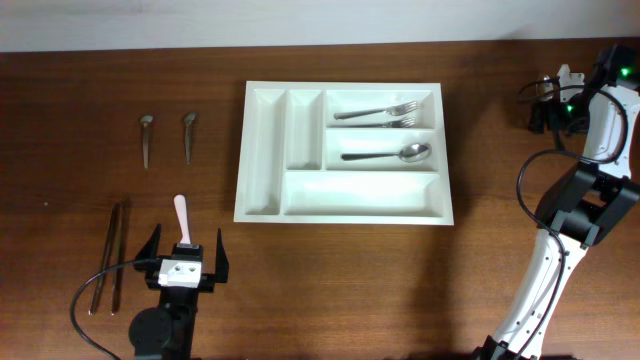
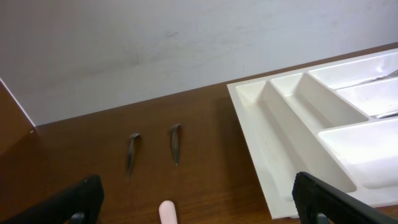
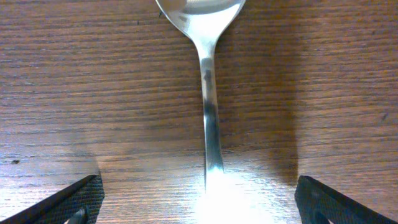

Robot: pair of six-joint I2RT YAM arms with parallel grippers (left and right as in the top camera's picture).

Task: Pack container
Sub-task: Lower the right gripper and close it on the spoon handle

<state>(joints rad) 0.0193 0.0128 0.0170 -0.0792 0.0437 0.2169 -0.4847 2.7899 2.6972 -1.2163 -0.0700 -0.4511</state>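
The white five-compartment container (image 1: 262,150) lies mid-table; it also shows in the left wrist view (image 2: 267,143). It holds two forks (image 1: 390,110) and a spoon (image 1: 390,155). My left gripper (image 1: 185,245) is open and empty near the front left, its jaws (image 2: 199,204) on either side of a pink-handled utensil (image 1: 181,214) whose tip shows in the wrist view (image 2: 166,211). My right gripper (image 1: 543,104) is at the far right; its jaws (image 3: 199,202) are open above a metal spoon (image 3: 208,93) lying on the wood, not gripping it.
Two small metal spoons (image 1: 147,138) (image 1: 189,135) lie left of the container and show in the left wrist view (image 2: 132,152) (image 2: 175,142). Two long thin dark utensils (image 1: 110,255) lie at the front left. A wall runs behind the table.
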